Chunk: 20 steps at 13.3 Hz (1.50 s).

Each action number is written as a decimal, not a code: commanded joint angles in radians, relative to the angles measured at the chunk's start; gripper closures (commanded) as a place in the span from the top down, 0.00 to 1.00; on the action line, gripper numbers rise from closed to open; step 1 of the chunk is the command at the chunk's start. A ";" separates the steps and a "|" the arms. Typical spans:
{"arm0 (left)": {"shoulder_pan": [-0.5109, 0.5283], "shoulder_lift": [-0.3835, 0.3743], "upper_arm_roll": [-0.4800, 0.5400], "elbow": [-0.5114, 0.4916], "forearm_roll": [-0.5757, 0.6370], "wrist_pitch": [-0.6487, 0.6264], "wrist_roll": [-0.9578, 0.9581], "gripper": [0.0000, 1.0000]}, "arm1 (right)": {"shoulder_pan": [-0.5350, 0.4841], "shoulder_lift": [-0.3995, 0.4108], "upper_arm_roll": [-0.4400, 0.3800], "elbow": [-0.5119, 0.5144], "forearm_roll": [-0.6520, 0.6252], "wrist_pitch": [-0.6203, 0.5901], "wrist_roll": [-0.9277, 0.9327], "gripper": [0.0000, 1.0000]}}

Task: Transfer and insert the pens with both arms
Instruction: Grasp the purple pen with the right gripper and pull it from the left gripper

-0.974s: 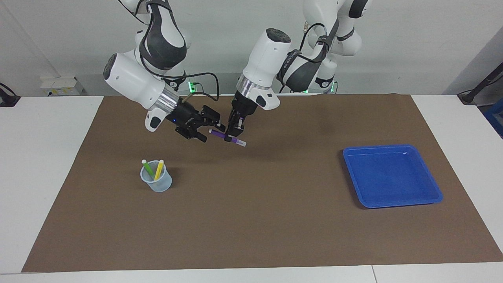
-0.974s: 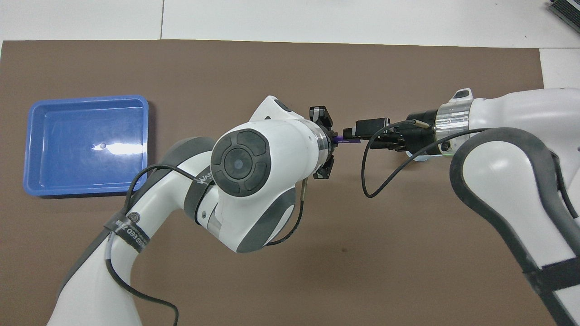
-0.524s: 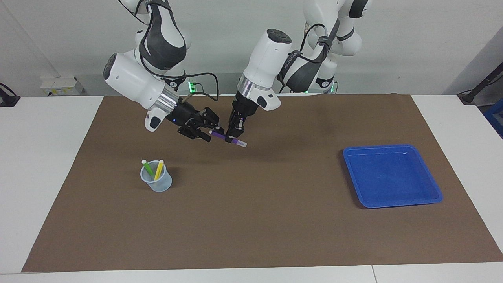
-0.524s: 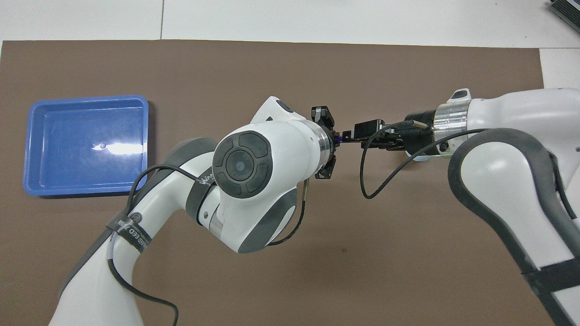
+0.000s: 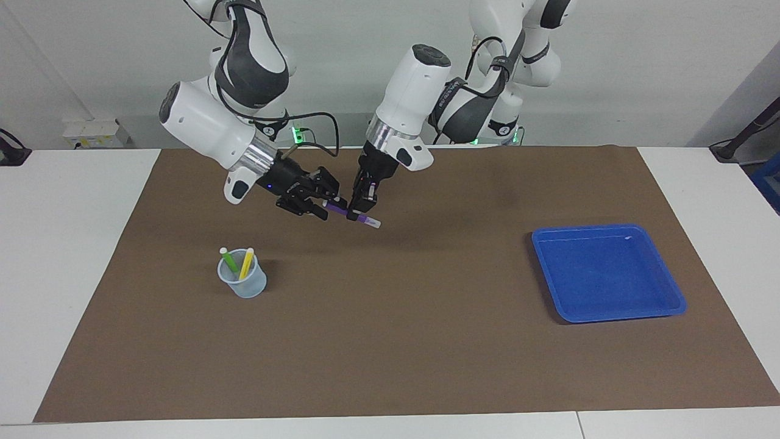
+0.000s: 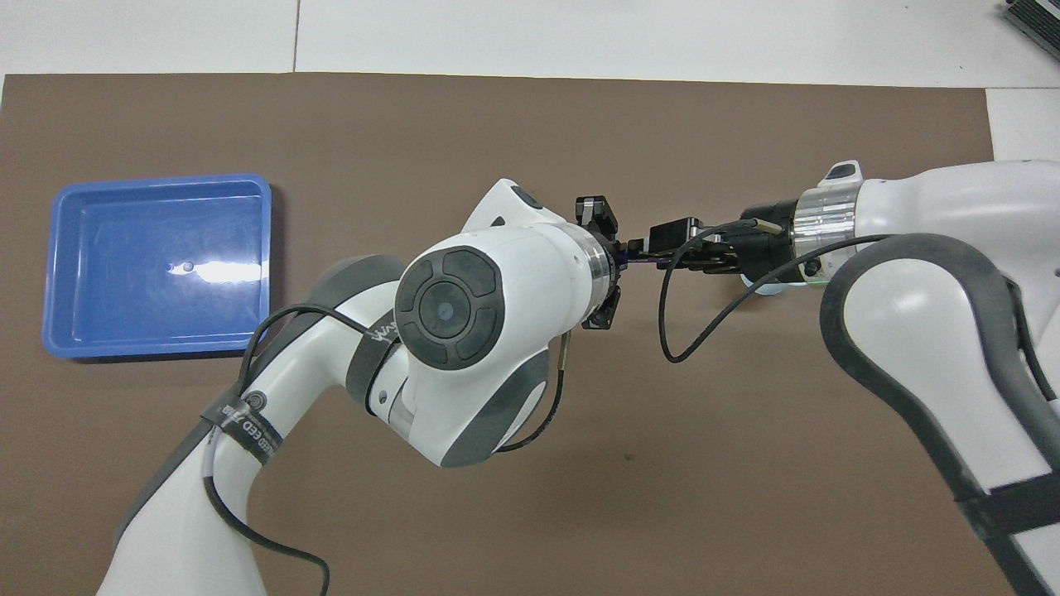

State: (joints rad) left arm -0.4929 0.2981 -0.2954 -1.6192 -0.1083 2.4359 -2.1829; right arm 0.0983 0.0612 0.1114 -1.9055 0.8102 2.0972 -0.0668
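Brown mat [image 5: 390,341]: left gripper clasps purple pen [image 5: 350,213].

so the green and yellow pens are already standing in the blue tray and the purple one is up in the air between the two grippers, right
Not quite. The green pen and the yellow pen stand in the clear cup toward the right arm's end of the table; the blue tray holds no pens. The facing view shows this. The purple pen is indeed in the air between the left gripper and the right gripper.
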 commanded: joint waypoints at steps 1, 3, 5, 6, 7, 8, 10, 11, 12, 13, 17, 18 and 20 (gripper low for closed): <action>-0.016 0.001 0.013 -0.005 -0.007 0.028 0.000 0.00 | -0.011 -0.004 0.004 0.006 0.035 -0.009 -0.002 0.49; -0.018 0.001 0.013 -0.008 -0.007 0.040 0.005 0.00 | -0.012 -0.004 0.004 0.013 0.037 -0.014 0.002 0.44; -0.026 0.001 0.013 -0.013 -0.007 0.055 0.006 0.00 | -0.014 -0.007 0.004 0.013 0.037 -0.020 0.002 0.38; -0.026 0.001 0.013 -0.013 -0.007 0.058 0.006 0.00 | -0.015 -0.011 0.002 0.013 0.037 -0.026 0.002 0.34; -0.026 0.003 0.013 -0.013 -0.007 0.063 0.008 0.00 | -0.026 -0.011 0.001 0.016 0.037 -0.039 0.002 0.33; -0.026 0.003 0.013 -0.013 -0.007 0.072 0.008 0.00 | -0.034 -0.011 0.001 0.017 0.037 -0.043 0.002 0.30; -0.026 0.003 0.013 -0.013 -0.007 0.078 0.008 0.00 | -0.035 -0.014 0.001 0.020 0.038 -0.055 0.002 0.21; -0.026 0.003 0.013 -0.013 -0.007 0.078 0.008 0.00 | -0.035 -0.015 0.001 0.020 0.040 -0.056 0.002 0.16; -0.026 0.003 0.013 -0.013 -0.007 0.078 0.008 0.00 | -0.035 -0.015 -0.001 0.020 0.047 -0.056 0.002 0.10; -0.026 0.003 0.013 -0.014 -0.007 0.078 0.008 0.00 | -0.035 -0.015 -0.001 0.022 0.047 -0.056 0.002 0.04; -0.026 0.003 0.013 -0.013 -0.005 0.080 0.011 0.00 | -0.035 -0.015 -0.004 0.025 0.044 -0.063 0.005 0.00; -0.026 0.003 0.013 -0.013 0.001 0.083 0.020 0.02 | -0.037 -0.015 -0.004 0.025 0.044 -0.063 0.007 0.00; -0.026 0.003 0.013 -0.013 0.009 0.083 0.041 0.59 | -0.063 -0.015 -0.006 0.025 0.035 -0.066 0.006 0.00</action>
State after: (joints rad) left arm -0.5066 0.3043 -0.2964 -1.6222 -0.1064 2.5004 -2.1616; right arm 0.0730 0.0565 0.1057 -1.8829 0.8372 2.0619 -0.0635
